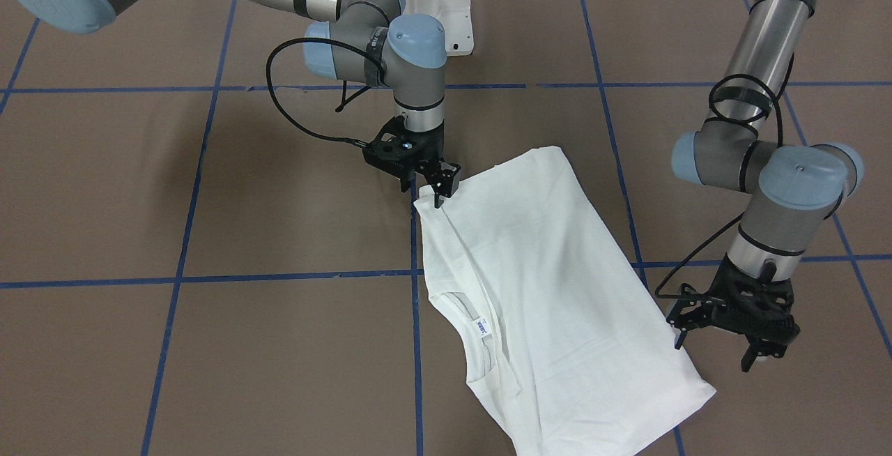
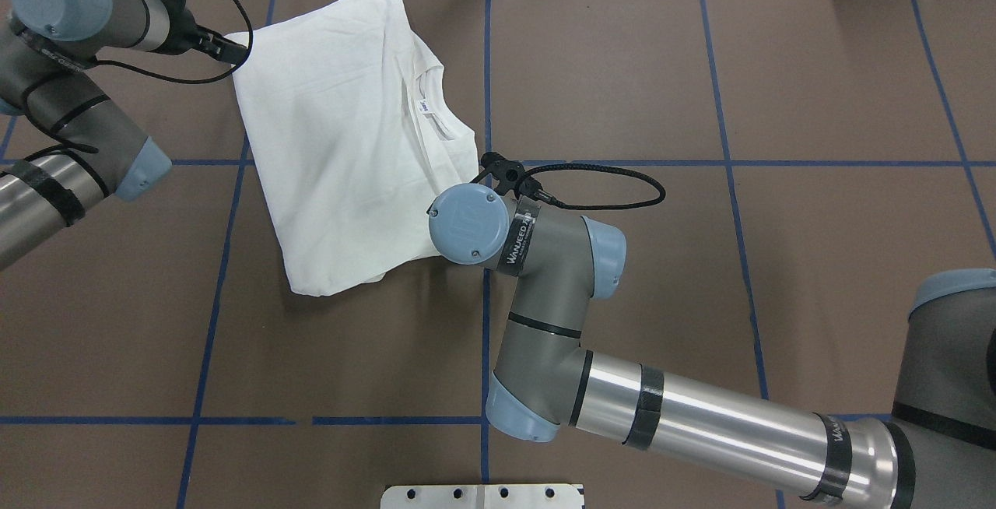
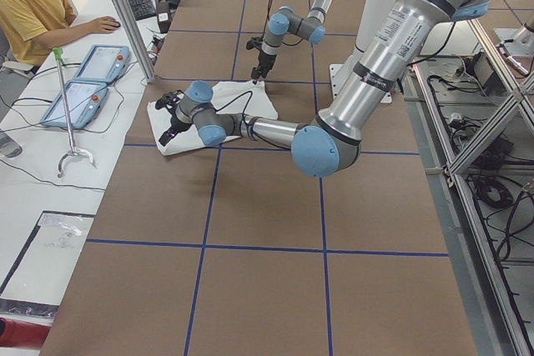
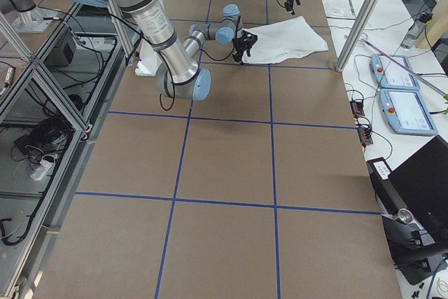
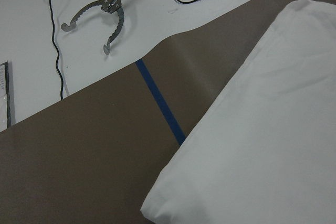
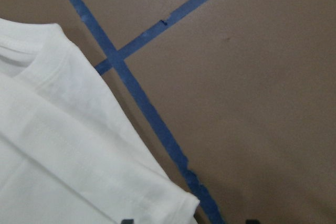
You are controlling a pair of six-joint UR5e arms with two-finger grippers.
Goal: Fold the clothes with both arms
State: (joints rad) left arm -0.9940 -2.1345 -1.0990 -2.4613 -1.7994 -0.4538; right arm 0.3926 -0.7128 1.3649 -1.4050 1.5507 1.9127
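White T-shirt lies folded on the brown table, from centre to lower right of the front-facing view. Its collar and neck label are toward the lower left. Right gripper sits at the shirt's upper-left corner. In its wrist view the fingertips stand spread at the bottom edge, with the cloth corner partly between them, not pinched. Left gripper, at frame right, is spread wide just beside the shirt's right edge and holds nothing.
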